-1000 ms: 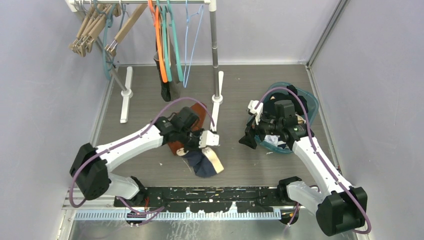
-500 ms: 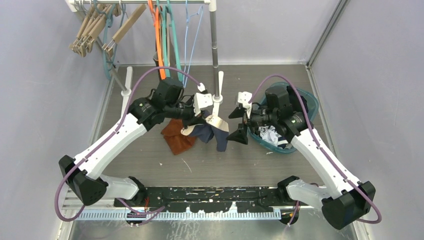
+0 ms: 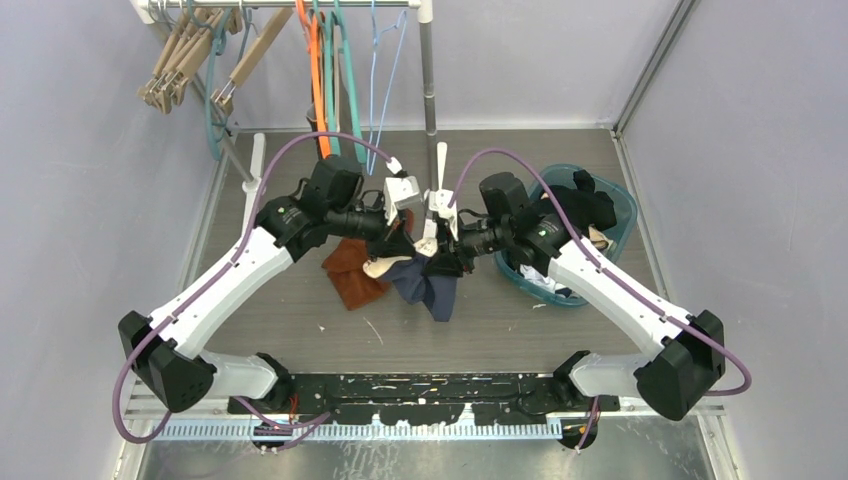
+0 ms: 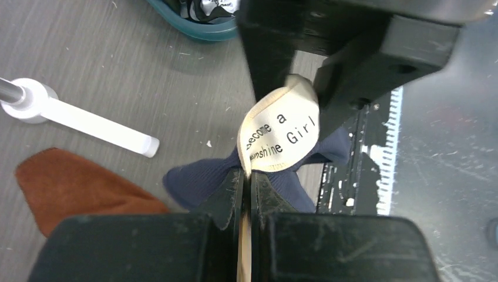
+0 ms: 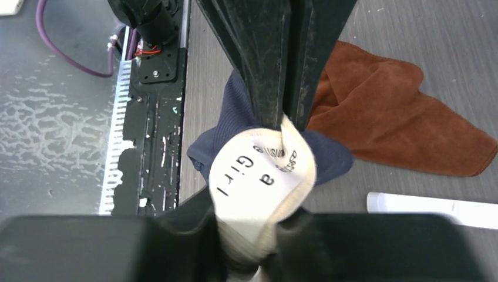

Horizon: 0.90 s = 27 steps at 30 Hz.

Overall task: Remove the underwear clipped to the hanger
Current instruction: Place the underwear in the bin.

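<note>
A dark navy underwear (image 3: 428, 285) with a broad cream waistband (image 4: 281, 132) printed with black letters hangs above the floor between both arms. My left gripper (image 4: 246, 178) is shut on the waistband's lower edge. Facing it, my right gripper (image 5: 249, 235) is shut on the same band, and its dark fingers (image 4: 267, 53) pinch the band's far end in the left wrist view. In the top view the left gripper (image 3: 405, 235) and right gripper (image 3: 440, 250) meet tip to tip over the cloth. Wooden hangers (image 3: 190, 60) and coloured hangers (image 3: 325, 80) hang on the back rail.
A rust-brown cloth (image 3: 350, 278) lies on the floor just left of the hanging garment. A teal basket (image 3: 625, 205) with clothes stands at the right. The rack's white foot (image 3: 437, 175) and upright pole (image 3: 428, 80) stand right behind the grippers.
The left arm lifted the underwear off the floor and carried it back toward the rack. The right arm swung left from the basket, and its open jaws closed on the waistband.
</note>
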Tool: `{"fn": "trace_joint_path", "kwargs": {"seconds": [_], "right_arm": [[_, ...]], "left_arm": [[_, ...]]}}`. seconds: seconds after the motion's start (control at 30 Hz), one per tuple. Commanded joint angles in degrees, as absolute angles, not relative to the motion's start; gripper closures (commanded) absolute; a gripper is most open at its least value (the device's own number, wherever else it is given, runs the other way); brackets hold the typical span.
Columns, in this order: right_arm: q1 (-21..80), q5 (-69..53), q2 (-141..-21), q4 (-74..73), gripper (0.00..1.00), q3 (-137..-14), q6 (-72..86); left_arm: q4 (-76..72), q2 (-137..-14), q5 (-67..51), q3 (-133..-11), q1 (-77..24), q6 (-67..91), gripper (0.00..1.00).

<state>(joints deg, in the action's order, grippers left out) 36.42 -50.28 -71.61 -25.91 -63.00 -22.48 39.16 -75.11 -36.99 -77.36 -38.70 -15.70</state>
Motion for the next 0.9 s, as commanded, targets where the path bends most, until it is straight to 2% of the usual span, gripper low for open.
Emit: {"fn": "trace_joint_path", "kwargs": {"seconds": [0.0, 0.03, 0.07, 0.23, 0.33, 0.63, 0.77, 0.87], "right_arm": [[36.75, -47.57, -70.06, -23.08, 0.88, -64.86, -21.56], [36.71, -46.26, -69.34, -23.24, 0.98, -64.51, -22.29], [36.6, -45.53, -68.48, -23.33, 0.99, -63.92, -22.82], [34.3, -39.27, -63.6, -25.94, 0.99, -61.19, -25.48], [31.46, -34.86, -61.95, -30.62, 0.99, -62.05, -27.0], [13.89, -13.57, -54.02, -35.99, 0.99, -62.31, -20.12], [1.85, -13.03, -52.22, -35.56, 0.99, -60.29, -18.31], [-3.6, -9.85, -53.33, -35.41, 0.99, -59.54, -18.19]], "left_arm": [[32.21, -70.25, -42.14, -75.85, -35.48, -9.98, 1.0], [31.46, -69.63, -42.78, -75.16, -34.91, -9.54, 1.0], [30.58, -68.89, -43.26, -74.32, -34.38, -9.06, 0.92], [29.51, -65.07, -45.04, -71.95, -31.73, -8.9, 0.45], [30.55, -62.73, -44.72, -71.74, -29.91, -9.27, 0.27], [38.32, -56.64, -39.82, -76.42, -22.94, -12.62, 0.01], [44.71, -54.27, -36.52, -80.65, -19.65, -15.76, 0.02], [48.08, -53.38, -31.44, -83.41, -18.94, -16.99, 0.02]]}}
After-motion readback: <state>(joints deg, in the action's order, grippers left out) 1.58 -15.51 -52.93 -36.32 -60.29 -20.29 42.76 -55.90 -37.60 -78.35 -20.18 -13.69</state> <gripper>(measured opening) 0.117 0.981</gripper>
